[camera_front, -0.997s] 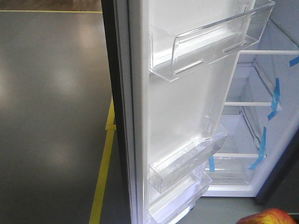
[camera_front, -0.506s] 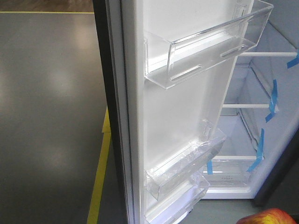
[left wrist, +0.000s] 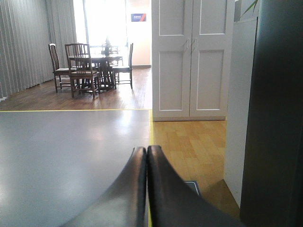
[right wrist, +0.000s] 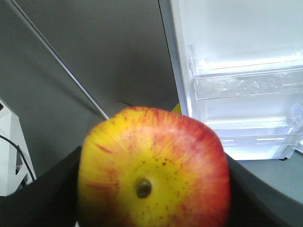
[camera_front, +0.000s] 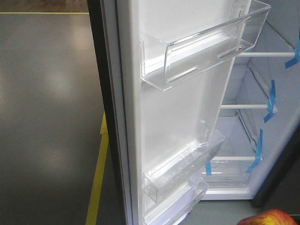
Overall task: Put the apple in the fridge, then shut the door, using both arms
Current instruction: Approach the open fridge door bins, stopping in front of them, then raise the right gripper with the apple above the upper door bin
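We start with the fridge (camera_front: pixel 286 93), which stands open at the far right. Its white inside shows bare glass shelves (camera_front: pixel 243 106) edged with blue tape (camera_front: pixel 271 101). The tape probably keeps the shelves from sliding.

The door (camera_front: pixel 178 117) is swung wide toward us and fills the middle of the front view. Its white inner face carries clear bins (camera_front: pixel 201 51), high and low. Standing this wide, it leaves the opening free for a reach past its right edge.

Left of the door a yellow line (camera_front: pixel 98 173) runs along the grey floor.

The apple (right wrist: pixel 151 165) is outside the fridge, low and near at the right, clamped stem-dimple outward between the right fingers (right wrist: pixel 42 203). We judge it is carried this way for a straight push onto a shelf.

The left fingers (left wrist: pixel 137 189) are pressed together on nothing and point away across the room, likely kept free for the door.

We find no brand on the fridge. A small far sign (left wrist: pixel 138 17) is too small to read.
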{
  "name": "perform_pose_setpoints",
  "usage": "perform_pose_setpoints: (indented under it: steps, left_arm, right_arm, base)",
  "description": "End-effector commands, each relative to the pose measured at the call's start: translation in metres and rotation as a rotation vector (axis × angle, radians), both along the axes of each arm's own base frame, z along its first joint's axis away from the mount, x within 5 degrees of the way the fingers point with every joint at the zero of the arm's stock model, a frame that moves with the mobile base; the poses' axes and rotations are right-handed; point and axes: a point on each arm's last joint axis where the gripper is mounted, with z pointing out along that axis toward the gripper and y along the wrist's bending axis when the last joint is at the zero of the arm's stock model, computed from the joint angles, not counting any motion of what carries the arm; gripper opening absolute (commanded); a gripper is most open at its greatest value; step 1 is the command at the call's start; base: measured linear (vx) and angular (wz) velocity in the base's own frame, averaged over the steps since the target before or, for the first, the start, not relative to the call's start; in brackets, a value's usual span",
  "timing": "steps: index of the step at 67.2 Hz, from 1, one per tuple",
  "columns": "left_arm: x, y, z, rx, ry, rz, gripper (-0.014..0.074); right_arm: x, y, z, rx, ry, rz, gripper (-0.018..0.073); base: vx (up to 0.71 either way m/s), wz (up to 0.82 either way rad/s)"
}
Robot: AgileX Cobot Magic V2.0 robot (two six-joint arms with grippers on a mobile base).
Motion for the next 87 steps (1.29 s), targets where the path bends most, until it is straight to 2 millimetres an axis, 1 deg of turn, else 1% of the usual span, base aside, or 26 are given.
perform_pose_setpoints:
  steps: [1, 52, 66, 73, 80, 87]
  left_arm:
    - [-0.003, 0.0, 0.013, 0.003, -0.098, 0.001, -0.0006]
    - [-0.003, 0.0, 0.013, 0.003, -0.098, 0.001, -0.0006]
    - [-0.003, 0.0, 0.013, 0.003, -0.098, 0.001, -0.0006]
    - [-0.003, 0.0, 0.013, 0.003, -0.098, 0.001, -0.0006]
    - [-0.003, 0.0, 0.013, 0.003, -0.098, 0.001, -0.0006]
    - [-0.003, 0.0, 0.013, 0.003, -0.098, 0.001, -0.0006]
  right_arm:
    - [0.003, 0.002, 0.011, 0.056, -0.047, -0.01, 0.0088]
    - [0.003, 0.002, 0.011, 0.056, -0.047, -0.01, 0.0088]
    - [0.006, 0.001, 0.014, 0.063, -0.084, -0.041, 0.0088]
    - [0.016, -0.005, 0.018, 0.032, -0.107, -0.13, 0.0089]
    - [0.033, -0.014, 0.027, -0.021, -0.093, -0.242, 0.0092]
    - [0.052, -0.018, 0.04, -0.085, -0.056, -0.279, 0.0094]
  base:
    - [0.01, -0.02]
    - [0.0, 0.0]
    - [0.0, 0.0]
    - [0.0, 0.0]
    - [0.0, 0.0]
    - [0.0, 0.0]
